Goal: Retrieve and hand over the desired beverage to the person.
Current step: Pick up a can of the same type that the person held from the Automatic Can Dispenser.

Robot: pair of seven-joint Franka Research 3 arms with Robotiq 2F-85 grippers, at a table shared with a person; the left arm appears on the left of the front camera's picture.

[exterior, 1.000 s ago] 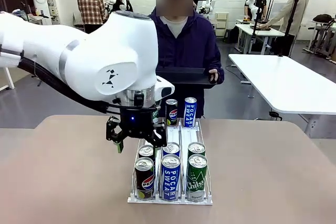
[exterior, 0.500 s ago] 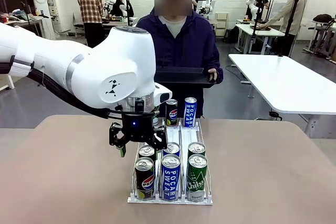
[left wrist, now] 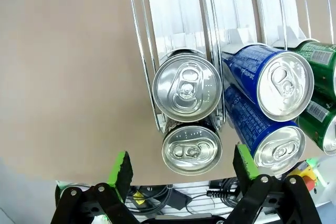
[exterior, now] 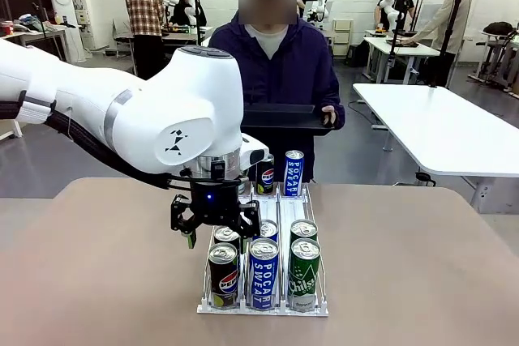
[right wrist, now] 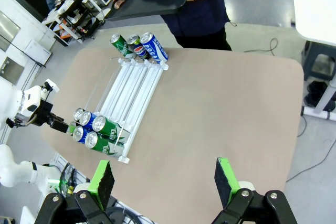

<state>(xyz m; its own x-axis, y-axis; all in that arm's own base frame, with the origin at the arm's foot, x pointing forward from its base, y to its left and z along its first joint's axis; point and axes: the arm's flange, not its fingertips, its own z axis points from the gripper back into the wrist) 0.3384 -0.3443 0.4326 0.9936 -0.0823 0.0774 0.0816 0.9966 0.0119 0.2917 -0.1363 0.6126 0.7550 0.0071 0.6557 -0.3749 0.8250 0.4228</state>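
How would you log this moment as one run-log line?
left tool: open, above left-lane cans | right tool: open, high over table | person: holding black tray

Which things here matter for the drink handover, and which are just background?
In the job: left end effector, open above the Pepsi cans; can rack; Pocari Sweat cans; green cans; person; black tray.
Lying about: right end effector, open, high above the tabletop; white side table; people at far benches.
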